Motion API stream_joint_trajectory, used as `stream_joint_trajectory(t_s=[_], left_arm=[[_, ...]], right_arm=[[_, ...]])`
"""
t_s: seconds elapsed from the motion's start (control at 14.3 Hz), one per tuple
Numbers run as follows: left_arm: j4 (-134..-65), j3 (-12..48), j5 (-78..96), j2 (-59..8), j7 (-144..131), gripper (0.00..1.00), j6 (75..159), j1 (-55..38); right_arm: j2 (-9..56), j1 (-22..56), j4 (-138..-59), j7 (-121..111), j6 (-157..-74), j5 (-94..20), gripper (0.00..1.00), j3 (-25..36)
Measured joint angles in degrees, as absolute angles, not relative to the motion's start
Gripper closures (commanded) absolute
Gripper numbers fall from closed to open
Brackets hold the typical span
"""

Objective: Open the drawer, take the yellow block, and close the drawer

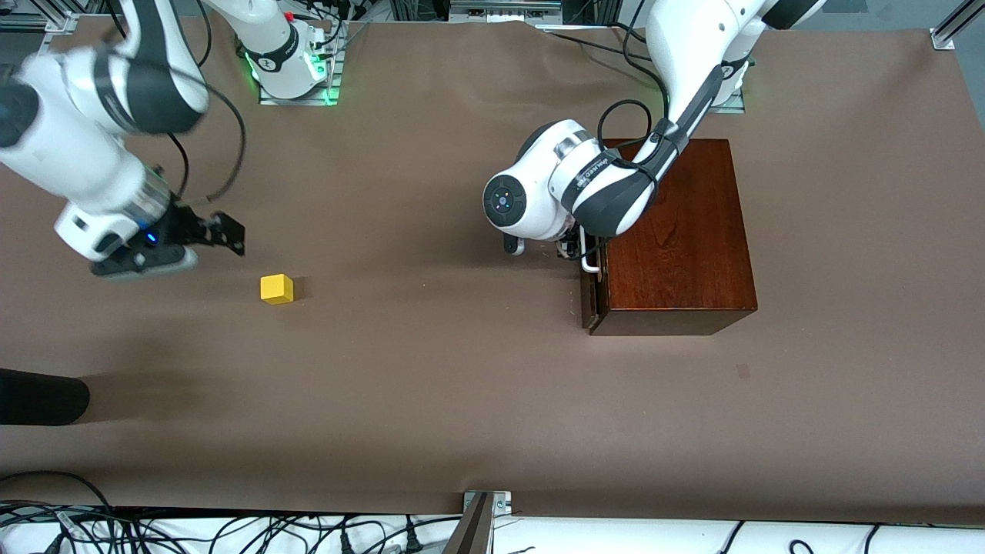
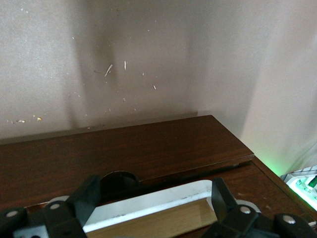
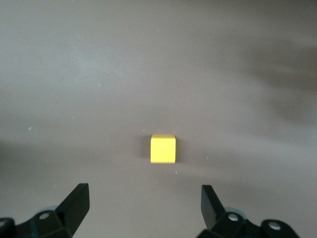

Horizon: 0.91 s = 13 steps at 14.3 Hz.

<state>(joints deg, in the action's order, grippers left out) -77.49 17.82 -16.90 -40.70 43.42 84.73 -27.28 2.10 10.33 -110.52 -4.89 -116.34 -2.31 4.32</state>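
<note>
The yellow block [image 1: 277, 289] [image 3: 163, 148] lies on the bare brown table, toward the right arm's end. My right gripper [image 1: 228, 233] [image 3: 143, 191] hangs open over the table beside the block, apart from it, with nothing between its fingers. The dark wooden box [image 1: 677, 238] [image 2: 148, 144] stands toward the left arm's end. Its drawer [image 1: 593, 304] is pushed in, or nearly so, with the front about flush with the box. My left gripper [image 1: 579, 251] [image 2: 153, 191] is at the drawer's white handle [image 1: 590, 265] [image 2: 148, 206], fingers spread with the bar lying between them.
A dark rounded object [image 1: 38, 396] lies at the table's edge at the right arm's end. Cables and a metal post [image 1: 479, 523] run along the edge nearest the camera. The arms' bases stand at the farthest edge.
</note>
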Motion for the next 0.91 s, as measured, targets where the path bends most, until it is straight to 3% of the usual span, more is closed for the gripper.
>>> stream_joint_trajectory(t_s=[0.28,0.56,0.91], left_arm=[[-76.0,17.7,-16.5,-38.9,42.8,0.00,85.7,-26.5],[-70.1,17.5,-13.3,-31.7,43.2,0.00,85.3,-18.0],[-68.2,15.5,-11.7,-22.9,37.8,0.00,82.5,-10.9]], right_arm=[[-0.4,10.1,-105.4,-4.9,-106.5,-2.3,0.00,4.4],[0.5,10.0,-104.4,-4.9,-106.2,-2.2,0.00,4.4],[2.0,9.8,-101.3,-5.0,-104.6,-2.1,0.00,5.7]])
